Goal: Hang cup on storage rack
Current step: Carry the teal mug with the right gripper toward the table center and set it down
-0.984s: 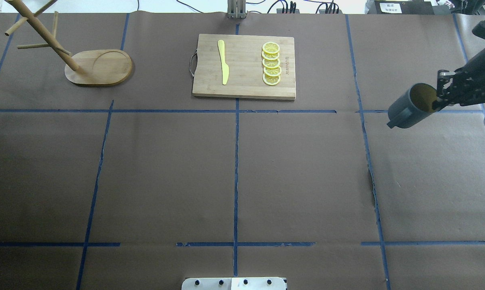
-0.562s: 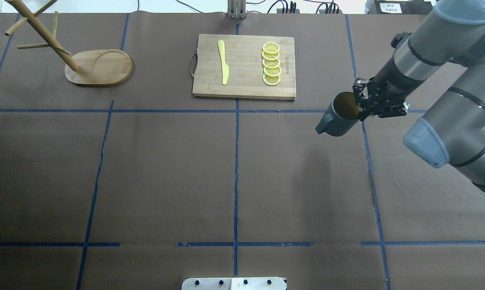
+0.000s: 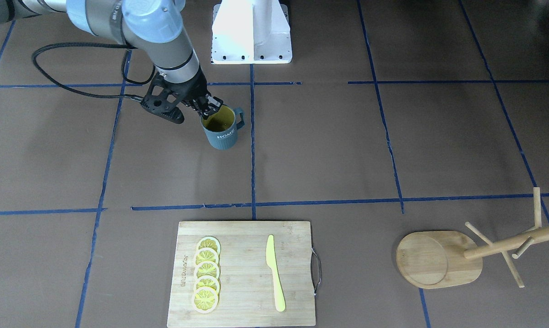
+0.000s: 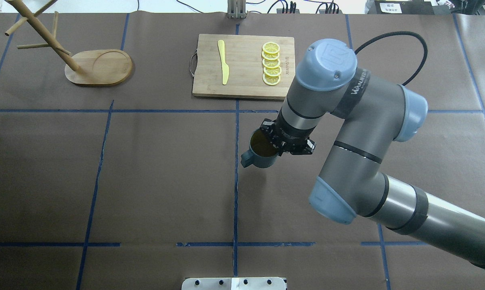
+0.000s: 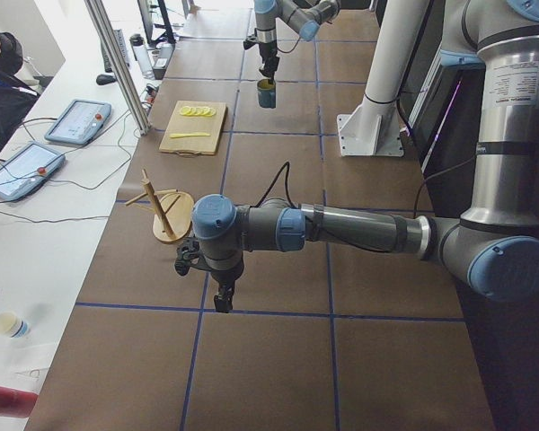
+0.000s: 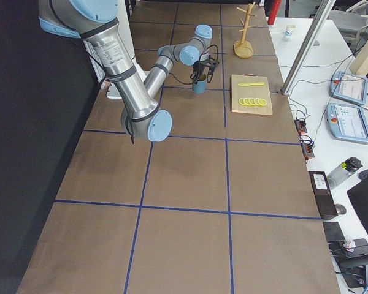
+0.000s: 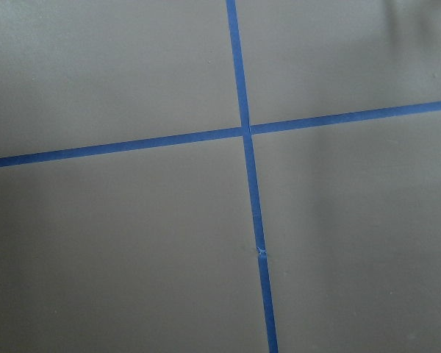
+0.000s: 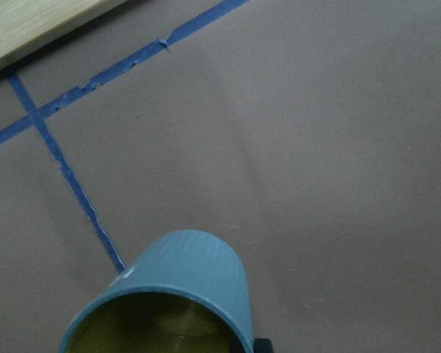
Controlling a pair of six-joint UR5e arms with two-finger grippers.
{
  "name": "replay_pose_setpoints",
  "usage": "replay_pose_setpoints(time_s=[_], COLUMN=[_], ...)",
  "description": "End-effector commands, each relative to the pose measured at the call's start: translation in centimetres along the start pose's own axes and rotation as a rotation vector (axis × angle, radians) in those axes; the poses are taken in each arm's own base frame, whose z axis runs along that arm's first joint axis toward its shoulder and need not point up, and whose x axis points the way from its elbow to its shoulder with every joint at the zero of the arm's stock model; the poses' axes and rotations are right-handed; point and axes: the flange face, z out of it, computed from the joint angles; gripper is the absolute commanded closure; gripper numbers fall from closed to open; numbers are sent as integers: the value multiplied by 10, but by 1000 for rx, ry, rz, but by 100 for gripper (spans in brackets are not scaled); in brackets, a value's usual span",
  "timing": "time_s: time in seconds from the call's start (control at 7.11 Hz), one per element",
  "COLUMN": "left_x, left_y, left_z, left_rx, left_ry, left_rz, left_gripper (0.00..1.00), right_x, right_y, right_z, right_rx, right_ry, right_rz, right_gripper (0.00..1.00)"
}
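Note:
The cup (image 4: 261, 150) is dark blue-grey with a yellow inside and white "HOME" lettering (image 3: 219, 131). My right gripper (image 4: 275, 146) is shut on its rim and holds it above the table near the centre line, with the handle toward the left. The right wrist view shows the cup (image 8: 182, 288) from above. The storage rack (image 4: 98, 67) is a light wooden mug tree standing at the far left, with bare pegs (image 3: 439, 259). My left gripper (image 5: 223, 302) shows only in the exterior left view, near the rack, and I cannot tell if it is open or shut.
A bamboo cutting board (image 4: 244, 86) lies at the far middle, with a yellow knife (image 4: 223, 62) and several lemon slices (image 4: 271, 64) on it. The right arm's elbow and forearm (image 4: 359, 177) span the right half. Blue tape lines cross the brown table cover (image 7: 246, 132).
My right arm has swept left with the cup, from the table's right edge to just right of the centre line. The rack and the cutting board have not moved.

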Motion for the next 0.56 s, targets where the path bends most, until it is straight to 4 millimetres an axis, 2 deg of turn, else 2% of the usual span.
replay_pose_setpoints(time_s=[0.0,0.14,0.42], left_x=[-1,-1,-2], left_y=[1,1,1], left_z=[1,1,2], left_rx=[-1,-2,-4], left_ry=[0,0,2], left_rz=[-1,-2,-4], left_gripper=[0,0,0], right_x=[-59,-63,-69], right_y=[30,31,28], right_z=[26,26,38], right_rx=[28,34,35], right_ry=[27,26,38], right_rz=[-31,-32,-30], right_gripper=[100,100,100])
